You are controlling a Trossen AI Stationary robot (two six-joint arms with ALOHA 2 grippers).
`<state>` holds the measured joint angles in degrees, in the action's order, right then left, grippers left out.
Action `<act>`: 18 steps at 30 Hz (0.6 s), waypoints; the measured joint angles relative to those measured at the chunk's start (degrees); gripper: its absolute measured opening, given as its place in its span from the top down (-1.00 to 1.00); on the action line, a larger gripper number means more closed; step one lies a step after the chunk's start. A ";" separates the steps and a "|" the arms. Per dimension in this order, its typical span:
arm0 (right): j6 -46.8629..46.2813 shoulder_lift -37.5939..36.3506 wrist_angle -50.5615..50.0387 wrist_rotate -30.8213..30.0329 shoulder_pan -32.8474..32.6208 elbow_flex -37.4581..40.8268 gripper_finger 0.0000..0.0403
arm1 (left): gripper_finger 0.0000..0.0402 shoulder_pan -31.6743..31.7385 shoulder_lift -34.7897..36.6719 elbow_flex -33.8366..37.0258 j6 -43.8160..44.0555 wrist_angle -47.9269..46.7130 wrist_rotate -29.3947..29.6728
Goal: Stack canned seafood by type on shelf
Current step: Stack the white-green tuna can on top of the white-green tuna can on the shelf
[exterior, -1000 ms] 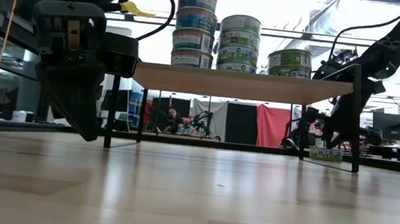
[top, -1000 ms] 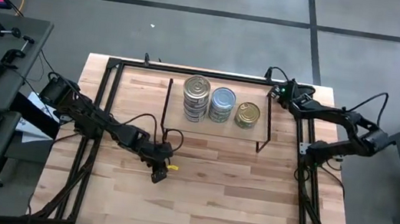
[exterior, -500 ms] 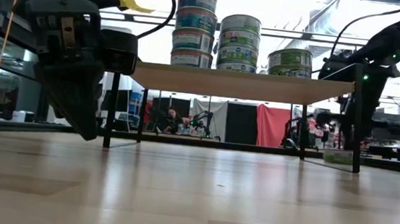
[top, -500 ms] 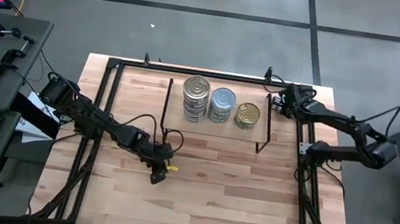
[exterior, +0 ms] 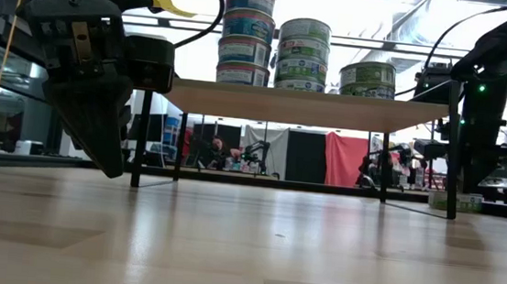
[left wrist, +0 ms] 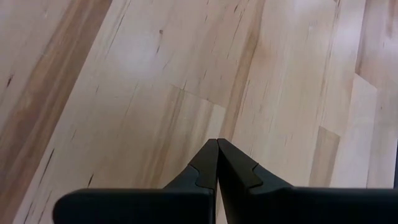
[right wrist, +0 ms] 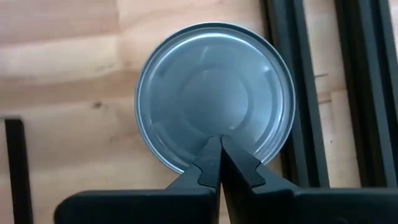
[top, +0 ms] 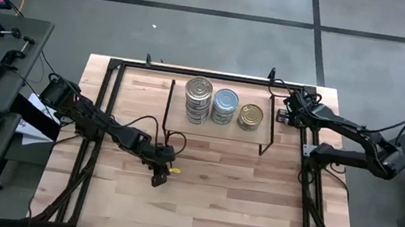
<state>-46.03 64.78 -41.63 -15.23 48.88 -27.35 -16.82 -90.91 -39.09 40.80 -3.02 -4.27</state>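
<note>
3 can stacks (top: 224, 105) on shelf (exterior: 307, 107), right gripper (right wrist: 219, 144) clenched empty above pale tin (right wrist: 214, 99) at shelf's 3 o'clock, left gripper (left wrist: 217, 147) clenched over table (left wrist: 155, 93)

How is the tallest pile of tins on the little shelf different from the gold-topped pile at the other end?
The silver-lidded pile is the tallest, rising out of the low view; the gold-lidded pile is lowest, showing two tins. The silver one stands nearer the left arm, the gold one nearer the right. Both are upright, neat, on the shelf.

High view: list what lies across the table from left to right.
Left gripper → tall silver stack → blue-silver stack → gold stack → right gripper.
</note>
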 joint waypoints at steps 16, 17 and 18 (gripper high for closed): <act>-3.44 -0.77 -15.02 -0.34 -19.43 -0.20 1.00 | 1.00 0.00 0.00 0.00 -0.15 -0.10 0.00; -3.44 -0.72 -16.01 -0.33 -20.73 -0.20 1.00 | 1.00 0.00 0.00 0.00 -0.15 -0.09 0.00; -3.43 -0.68 -17.23 -0.13 -21.93 -0.20 1.00 | 1.00 0.00 0.00 0.00 -0.15 -0.15 0.00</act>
<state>-49.47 64.10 -58.86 -15.36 26.95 -27.55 -16.82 -90.91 -39.09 40.64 -3.17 -4.27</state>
